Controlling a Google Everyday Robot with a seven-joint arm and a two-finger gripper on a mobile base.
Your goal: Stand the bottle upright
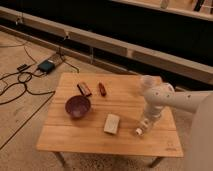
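Observation:
The bottle (139,130) is a small whitish bottle lying on the wooden table (90,137) near its front right, with the white cap end pointing toward the front edge. My white arm reaches in from the right and bends straight down over it. The gripper (143,125) is just above the table, shut above the bottle's body, which it mostly hides; only the cap end shows below the fingers.
A translucent cup (148,82) stands behind the arm at the table's back right. A flat white block (112,123) lies left of the bottle. Further left are a purple bowl (78,106), a brown bar (84,89) and a red object (102,89). Cables and a box lie on the floor at the left.

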